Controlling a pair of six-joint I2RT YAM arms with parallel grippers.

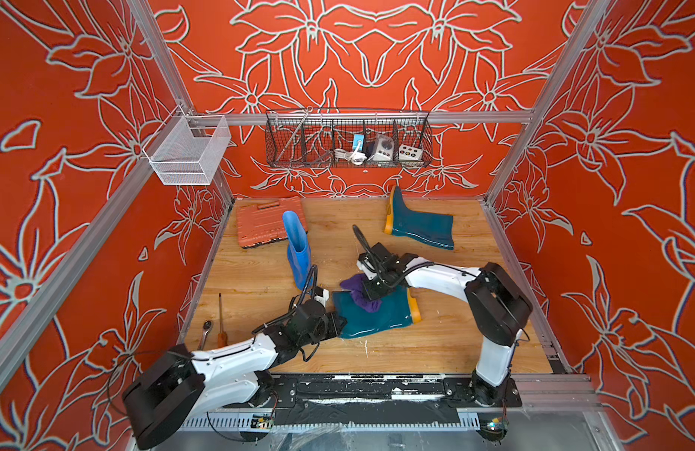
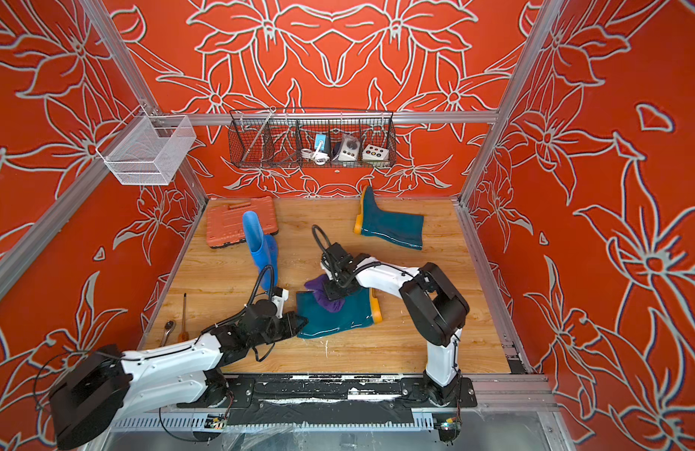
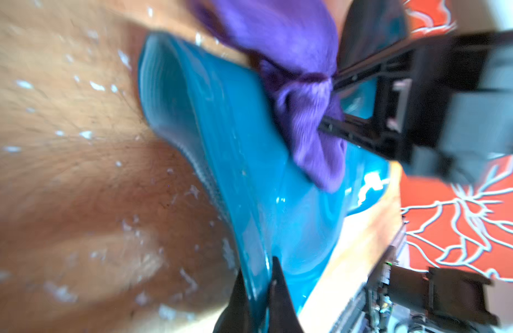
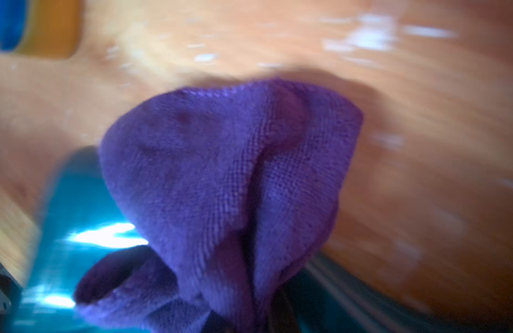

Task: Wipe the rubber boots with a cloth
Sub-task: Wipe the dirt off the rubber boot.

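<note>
We're mid-wipe: left fingers (image 3: 282, 302) pinched shut on the near teal boot (image 3: 235, 144) at its cuff, on the bench (image 1: 455, 343). Right fingers (image 3: 359, 134) clamp the cloth (image 3: 301, 57) against its shaft. Blue boot (image 1: 299, 250) and far teal boot (image 1: 420, 228) probably yet to do.

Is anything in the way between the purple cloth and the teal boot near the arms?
Nothing visible. The cloth, shut in the right end effector, rests directly on that boot; the left end effector pinches its rim.
</note>
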